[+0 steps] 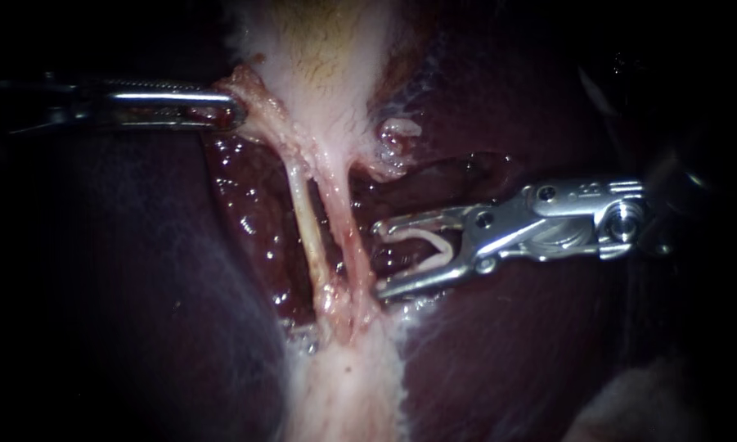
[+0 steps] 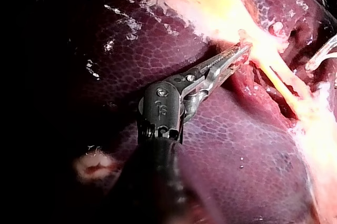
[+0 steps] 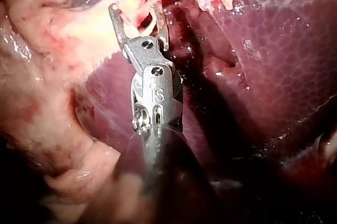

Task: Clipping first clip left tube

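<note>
The hand of the left instrument (image 1: 227,110) is pressed together on a fringe of pale tissue at the lower edge of the gallbladder (image 1: 327,49). The left wrist view (image 2: 238,54) shows its two toothed jaws pinching that tissue from both sides.

Below the gallbladder, two thin strands run side by side over the wet, dark red bed of the liver (image 1: 507,360) and join a pale band of tissue near the liver's lower edge. The left tube (image 1: 304,229) is the paler and thinner strand, and it carries no clip. The pinker right tube (image 1: 353,237) lies just beside it.

The hand of the right instrument (image 1: 380,256) is spread wide, with a white clip (image 1: 431,244) seated between its two jaws. Its tips stand just beside the right tube, on the side away from the left tube. In the right wrist view (image 3: 136,13) the pale strands show just ahead of the spread jaws, and I cannot tell whether they touch.
</note>
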`<state>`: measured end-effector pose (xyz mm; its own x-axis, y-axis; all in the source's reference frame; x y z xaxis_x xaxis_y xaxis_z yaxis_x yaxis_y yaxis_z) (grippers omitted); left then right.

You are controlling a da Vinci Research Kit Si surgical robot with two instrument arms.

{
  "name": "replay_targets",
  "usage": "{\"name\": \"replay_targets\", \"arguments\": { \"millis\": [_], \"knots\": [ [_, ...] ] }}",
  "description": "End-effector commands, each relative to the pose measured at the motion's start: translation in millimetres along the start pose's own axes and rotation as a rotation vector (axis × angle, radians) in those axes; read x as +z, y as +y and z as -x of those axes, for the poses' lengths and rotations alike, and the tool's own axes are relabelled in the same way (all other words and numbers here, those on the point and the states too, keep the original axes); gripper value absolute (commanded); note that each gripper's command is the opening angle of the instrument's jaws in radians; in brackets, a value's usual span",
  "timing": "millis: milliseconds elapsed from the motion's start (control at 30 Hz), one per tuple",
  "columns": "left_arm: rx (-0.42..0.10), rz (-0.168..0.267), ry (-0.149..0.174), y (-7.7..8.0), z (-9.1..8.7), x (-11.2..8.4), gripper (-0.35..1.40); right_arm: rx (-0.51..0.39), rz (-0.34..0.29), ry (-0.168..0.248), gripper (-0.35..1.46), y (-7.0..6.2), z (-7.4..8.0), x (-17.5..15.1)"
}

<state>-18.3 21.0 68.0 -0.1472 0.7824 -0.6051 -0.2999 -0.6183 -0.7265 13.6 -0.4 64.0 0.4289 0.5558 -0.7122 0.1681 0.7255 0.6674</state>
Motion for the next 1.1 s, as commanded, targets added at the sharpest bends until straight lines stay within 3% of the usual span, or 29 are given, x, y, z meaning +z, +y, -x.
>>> {"name": "replay_targets", "arguments": {
  "millis": [33, 233, 467, 900, 1100],
  "knots": [
    [0.0, 0.0, 0.0, 0.0, 0.0, 0.0, -0.35, 0.002, -0.003, 0.001, 0.5, -0.2, -0.2, 0.3],
    [0.0, 0.0, 0.0, 0.0, 0.0, 0.0, -0.35, 0.013, -0.011, 0.005, 0.5, -0.7, -0.7, 1.8],
    [0.0, 0.0, 0.0, 0.0, 0.0, 0.0, -0.35, 0.037, -0.004, 0.005, 0.5, 0.1, 0.3, 3.0],
    [0.0, -0.001, 0.0, 0.1, 0.0, 0.1, -0.35, 0.066, 0.032, -0.04, 0.5, 4.3, 3.6, 4.7],
    [0.0, -0.001, 0.0, 0.1, 0.0, 0.1, -0.35, 0.071, 0.04, -0.042, 0.5, 5.3, 4.9, 5.7]
  ]
}}
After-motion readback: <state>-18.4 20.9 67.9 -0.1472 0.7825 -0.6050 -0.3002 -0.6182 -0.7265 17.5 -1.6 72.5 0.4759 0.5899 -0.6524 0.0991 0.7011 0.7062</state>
